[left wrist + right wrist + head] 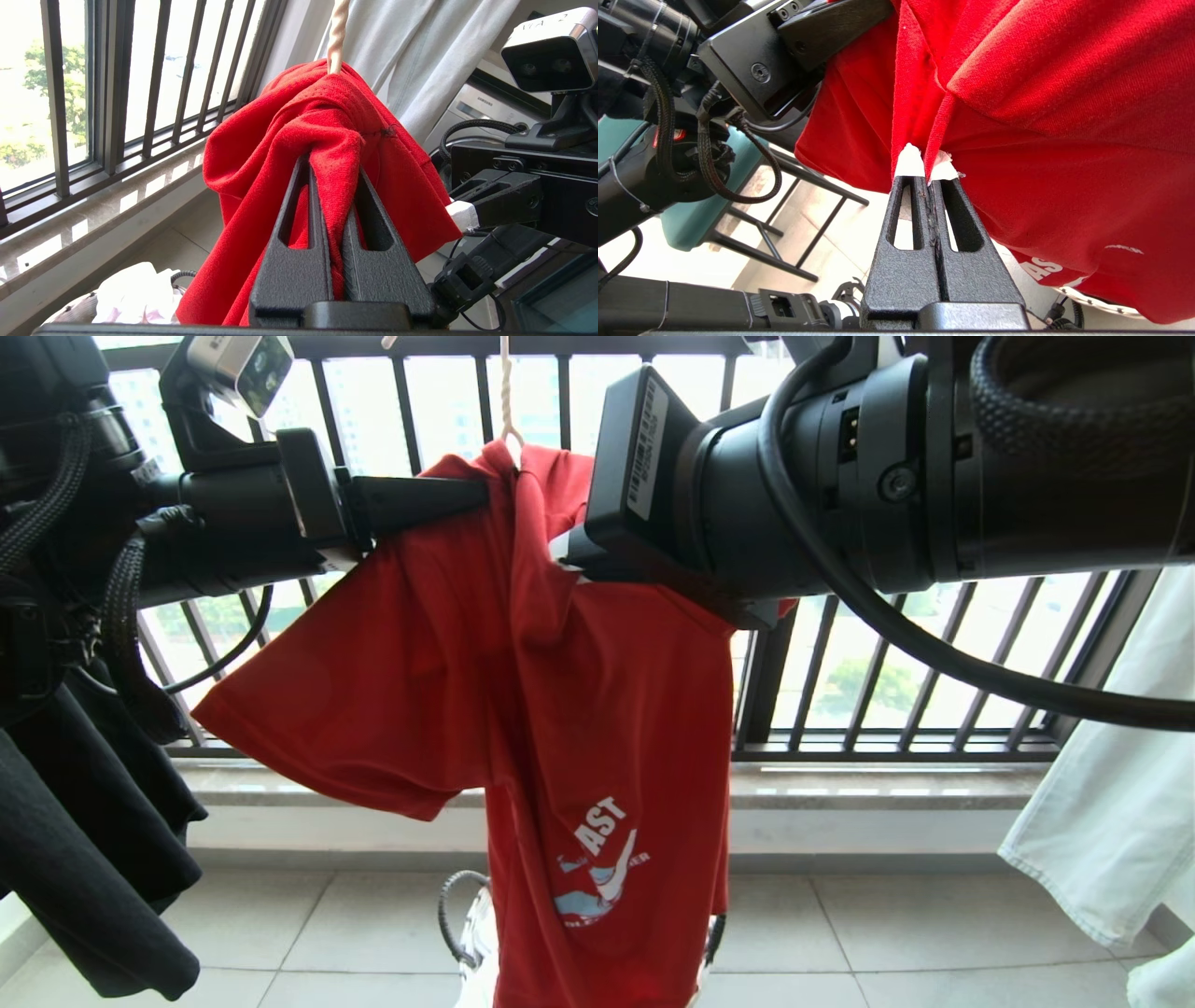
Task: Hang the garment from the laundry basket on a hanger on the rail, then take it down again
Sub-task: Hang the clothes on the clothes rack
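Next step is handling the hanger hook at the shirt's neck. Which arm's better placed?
Left, likely. The left claw is shut on the garment right under the hanger hook. The right claw pinches a fold lower down, farther from the hook.

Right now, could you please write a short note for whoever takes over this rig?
Left gripper: shut on the red T-shirt, pinching bunched cloth near the collar.
Right gripper: shut on the T-shirt's other side; its white-tipped fingers nip a fold.
The shirt hangs bunched from the thin white hanger hook, above the laundry basket on the floor.
The rail is out of view, so I cannot tell whether the hook is still on it, nor which half of the job this is.
Left: finish that half, with both grips kept.
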`<state>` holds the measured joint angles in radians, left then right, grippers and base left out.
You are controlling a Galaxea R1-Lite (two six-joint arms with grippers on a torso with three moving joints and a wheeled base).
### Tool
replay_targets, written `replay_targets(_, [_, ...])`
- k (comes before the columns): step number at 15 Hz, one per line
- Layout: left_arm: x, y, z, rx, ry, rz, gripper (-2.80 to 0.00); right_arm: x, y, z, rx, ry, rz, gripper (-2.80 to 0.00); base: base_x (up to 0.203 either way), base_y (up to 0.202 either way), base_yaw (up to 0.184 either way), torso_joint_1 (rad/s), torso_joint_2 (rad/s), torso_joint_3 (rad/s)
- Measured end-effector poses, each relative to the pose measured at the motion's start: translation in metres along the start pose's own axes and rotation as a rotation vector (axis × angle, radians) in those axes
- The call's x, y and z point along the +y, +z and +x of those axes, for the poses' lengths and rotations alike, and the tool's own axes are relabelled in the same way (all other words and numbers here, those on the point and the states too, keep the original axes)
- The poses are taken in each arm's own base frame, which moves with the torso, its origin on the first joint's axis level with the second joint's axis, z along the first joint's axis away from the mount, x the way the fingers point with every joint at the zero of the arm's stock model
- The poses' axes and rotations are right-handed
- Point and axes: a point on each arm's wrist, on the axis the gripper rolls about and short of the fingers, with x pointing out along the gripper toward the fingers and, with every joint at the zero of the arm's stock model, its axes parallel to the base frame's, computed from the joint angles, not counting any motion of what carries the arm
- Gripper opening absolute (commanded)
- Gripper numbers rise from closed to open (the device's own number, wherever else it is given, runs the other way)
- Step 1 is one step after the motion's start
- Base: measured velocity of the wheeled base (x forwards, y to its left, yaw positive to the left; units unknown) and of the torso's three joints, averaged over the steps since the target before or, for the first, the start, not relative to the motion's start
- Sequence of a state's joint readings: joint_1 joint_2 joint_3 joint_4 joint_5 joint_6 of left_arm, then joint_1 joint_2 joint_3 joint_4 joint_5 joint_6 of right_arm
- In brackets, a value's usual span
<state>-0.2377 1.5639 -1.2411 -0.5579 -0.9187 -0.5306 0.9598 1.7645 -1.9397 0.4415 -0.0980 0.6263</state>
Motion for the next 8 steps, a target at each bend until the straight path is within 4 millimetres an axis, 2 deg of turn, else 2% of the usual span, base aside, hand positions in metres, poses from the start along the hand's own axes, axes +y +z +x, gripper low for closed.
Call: replay_targets(8, [0.002,-0.001,0.001,0.002,0.001,-0.003,-2.8,0.002,-0.018,0.006,0.065,-0.007,0.001,-2.8,0.0,0.0,0.0,0.0,0.0,0.0])
